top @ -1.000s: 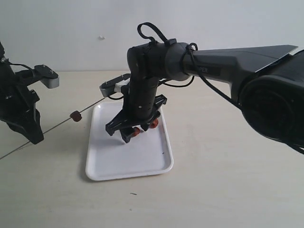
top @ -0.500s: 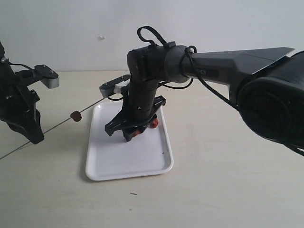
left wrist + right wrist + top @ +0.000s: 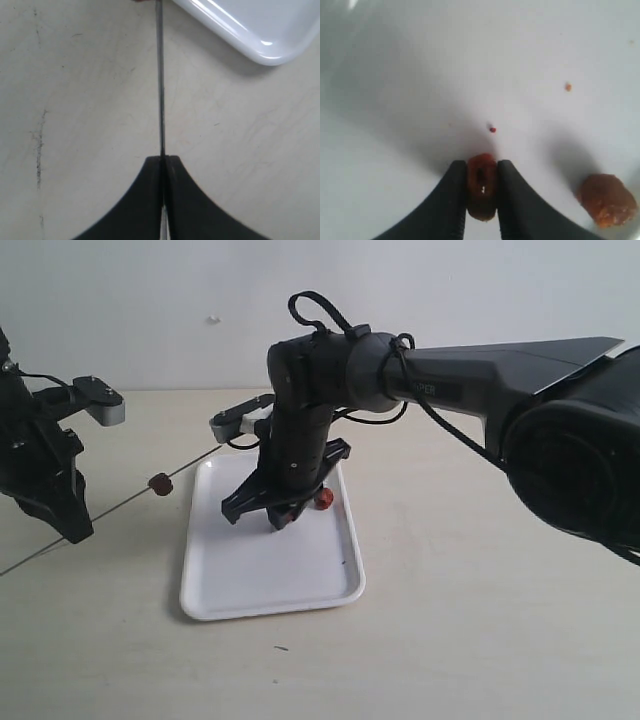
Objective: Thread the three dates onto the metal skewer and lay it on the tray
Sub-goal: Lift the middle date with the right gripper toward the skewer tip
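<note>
The white tray (image 3: 270,565) lies at the table's middle. My right gripper (image 3: 281,520) is down over it, shut on a reddish-brown date (image 3: 481,185) squeezed between its fingers (image 3: 451,200). A second date (image 3: 324,498) rests on the tray right beside that gripper, showing as a lump (image 3: 607,199) in the right wrist view. The thin metal skewer (image 3: 120,502) slants above the table at the left, with my left gripper (image 3: 163,159) shut on it. A third date (image 3: 158,483) is threaded on the skewer, just left of the tray. A tray corner (image 3: 260,35) shows in the left wrist view.
The beige table (image 3: 480,620) extends right of and in front of the tray. Small crumbs (image 3: 567,87) dot the tray floor. A dark scuff (image 3: 39,145) marks the table under the left gripper. A small dark mark (image 3: 281,647) lies in front of the tray.
My right gripper has closed on one of the two dates on the tray; the other date stays beside it. The left arm and skewer have not moved.
</note>
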